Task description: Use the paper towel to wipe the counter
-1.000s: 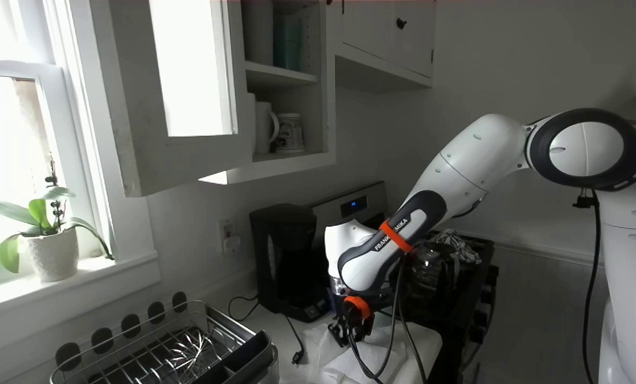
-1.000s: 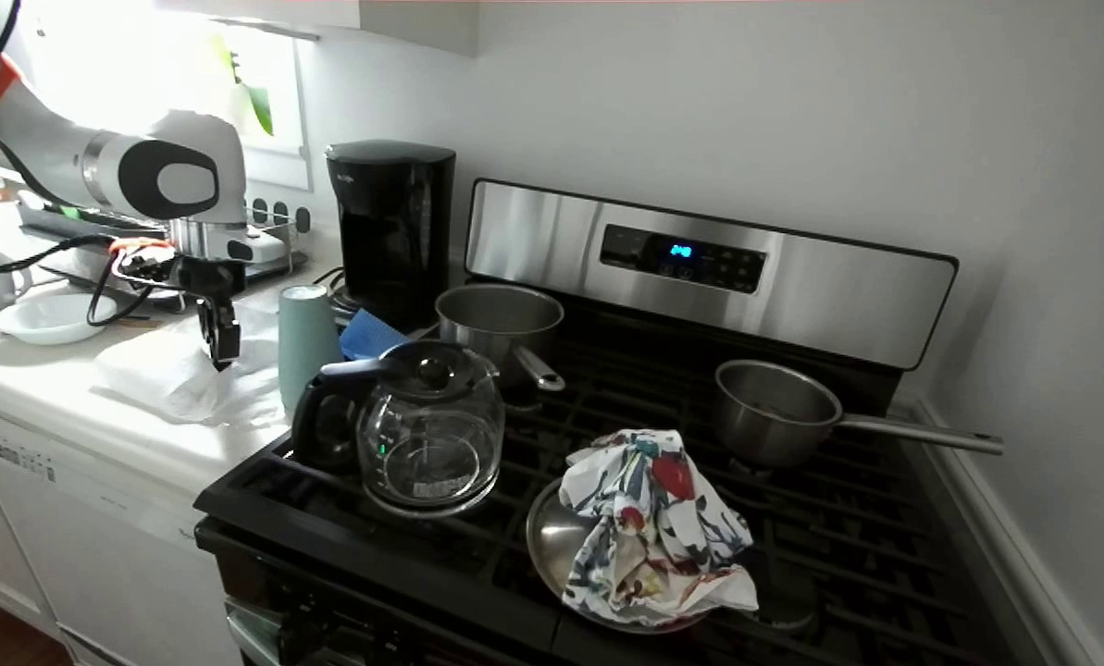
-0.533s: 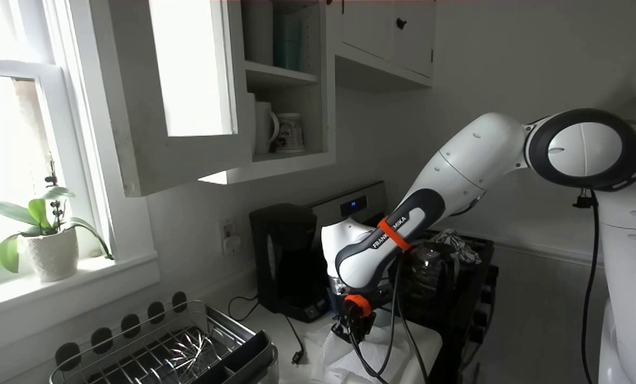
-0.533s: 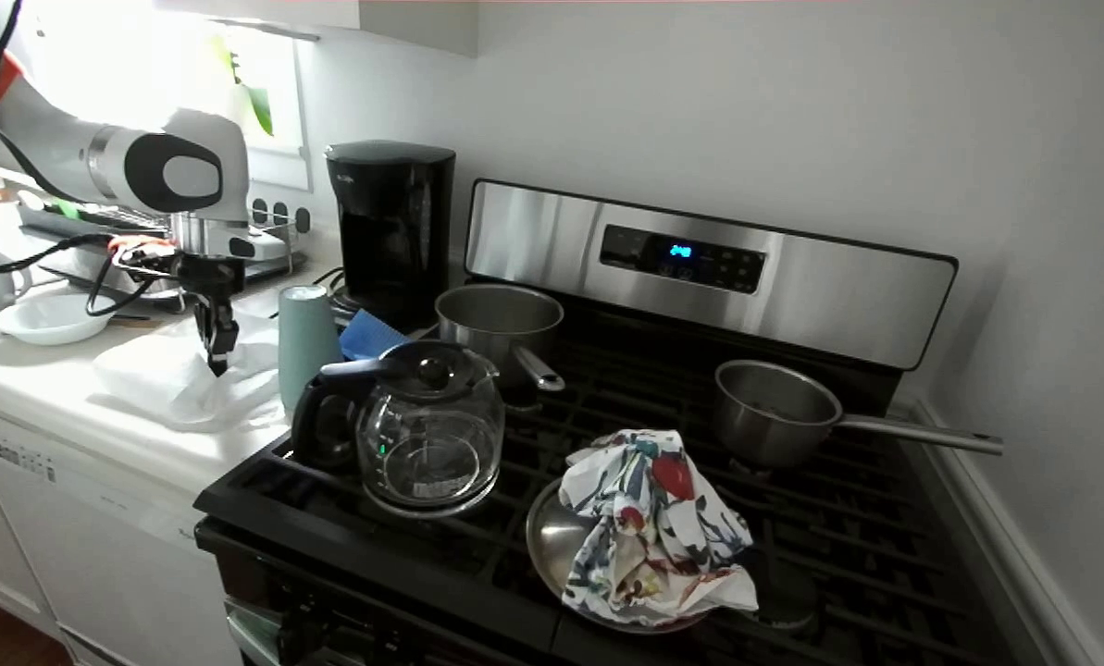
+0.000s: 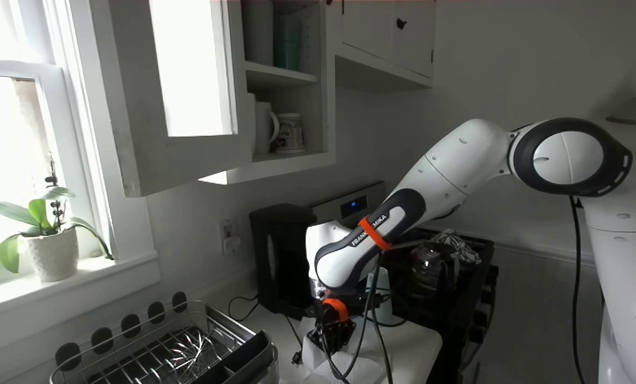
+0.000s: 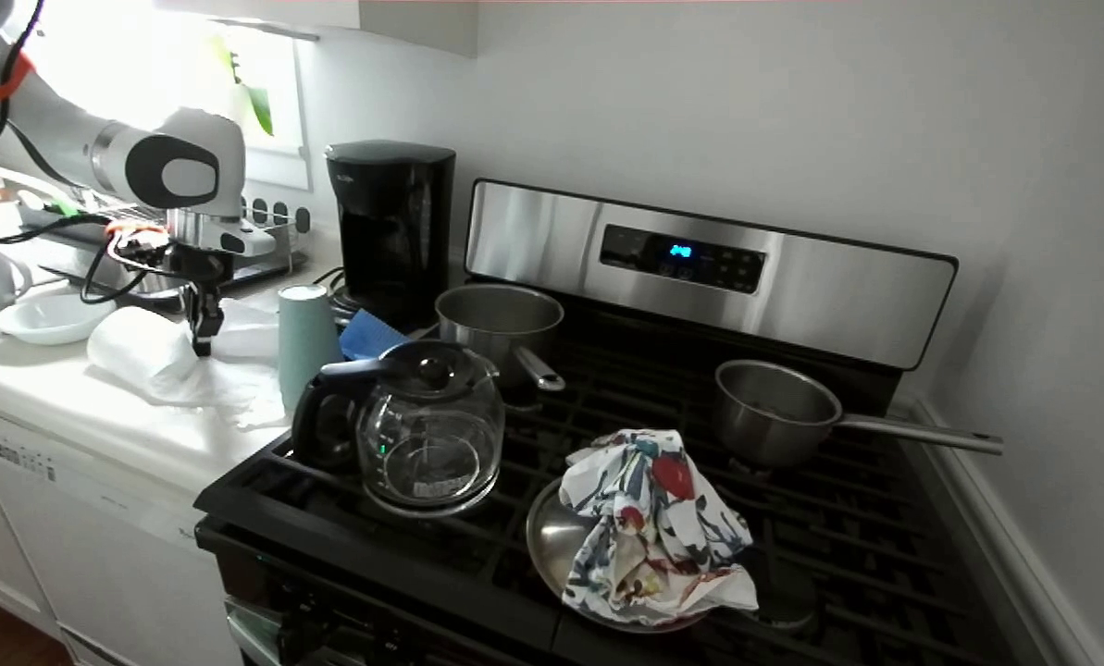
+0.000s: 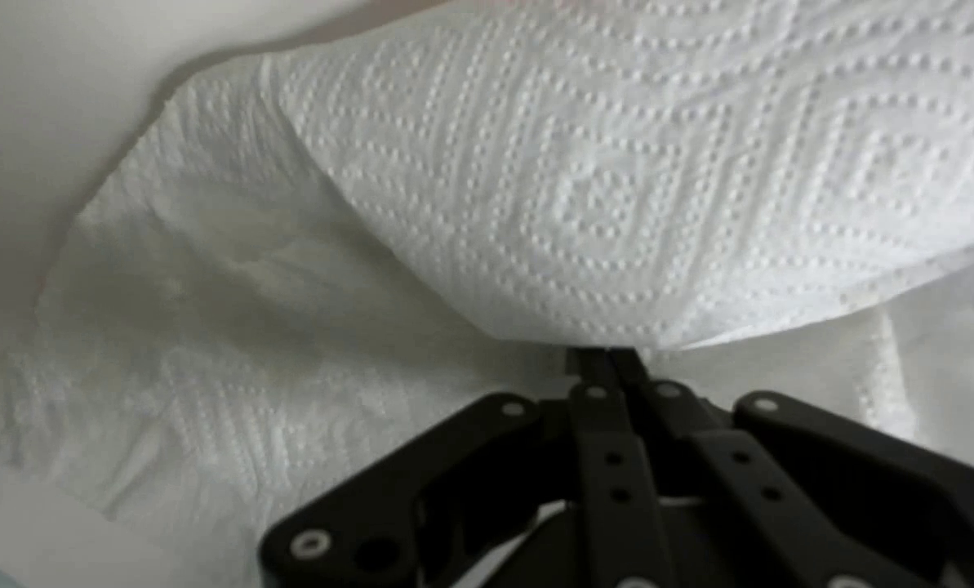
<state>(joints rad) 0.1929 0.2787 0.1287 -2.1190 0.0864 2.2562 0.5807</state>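
Note:
The white crumpled paper towel [image 6: 149, 351] lies on the white counter [image 6: 237, 449], with one part bulging up beside my gripper [image 6: 202, 348] and a thin part spread toward the cup. In an exterior view the towel [image 5: 349, 369] is partly behind my gripper [image 5: 331, 336] and cables, on the counter [image 5: 416, 346]. In the wrist view the towel [image 7: 617, 188] fills most of the picture and folds over the tips of my gripper [image 7: 613, 355]. The fingers are together; their very tips are hidden under the fold, and the towel moves along with them.
A pale blue-green cup [image 6: 306, 347] stands at the counter's stove end. A coffee maker [image 6: 392, 231] is behind it. The stove [image 6: 514, 555] holds a glass carafe [image 6: 431, 444] and pots. A white bowl [image 6: 52, 321] and a dish rack [image 5: 232, 320] stand away from the stove.
My gripper has moved away from the stove and cup, toward the dish rack. The towel has shifted with it and bulges more. The cup now shows more fully in an exterior view.

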